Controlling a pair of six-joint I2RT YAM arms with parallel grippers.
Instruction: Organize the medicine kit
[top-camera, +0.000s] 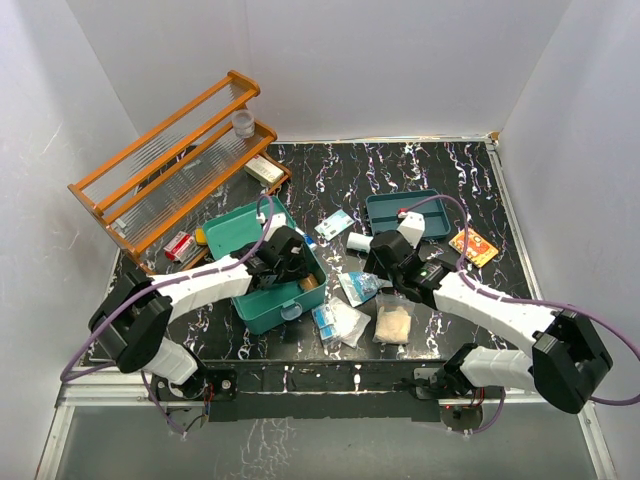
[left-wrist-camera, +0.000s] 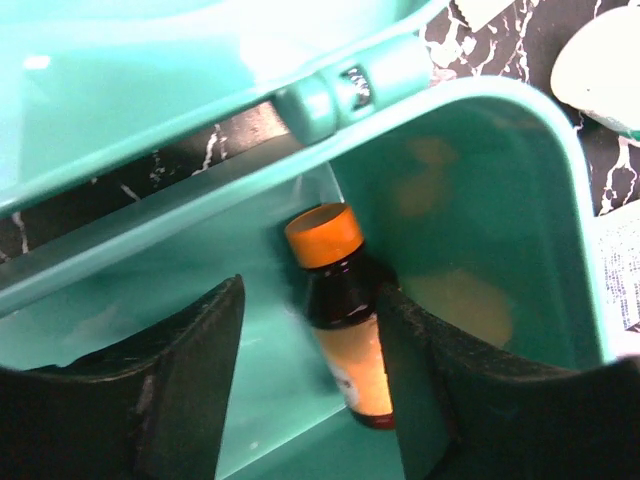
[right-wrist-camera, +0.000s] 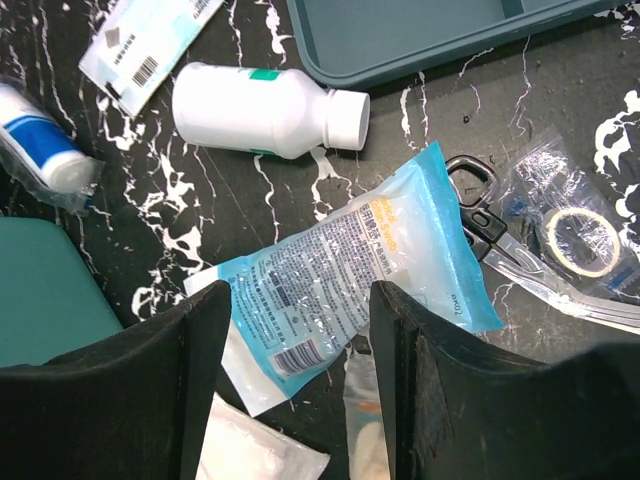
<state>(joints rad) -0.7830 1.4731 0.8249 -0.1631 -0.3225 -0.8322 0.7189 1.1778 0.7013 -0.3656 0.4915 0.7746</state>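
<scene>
Centring the open, empty right gripper (right-wrist-camera: 300, 300) over the blue pouch (right-wrist-camera: 400, 240) before closing, open left gripper (left-wrist-camera: 310, 300) straddling the bottle (left-wrist-camera: 345, 330) in the medicine kit (left-wrist-camera: 560, 200).

Three plain white walls stand around the table: a back wall (top-camera: 380, 60), a left wall (top-camera: 50, 100) and a right wall (top-camera: 580, 100). They meet in two straight corners. The table (top-camera: 400, 170) is black with thin white lines running through it, like marble. A pale strip (top-camera: 400, 138) runs along its far edge, where it meets the back wall. At the near side, below the table, lies a grey shiny ledge (top-camera: 330, 445). The light is soft and even, and the walls look bright.
</scene>
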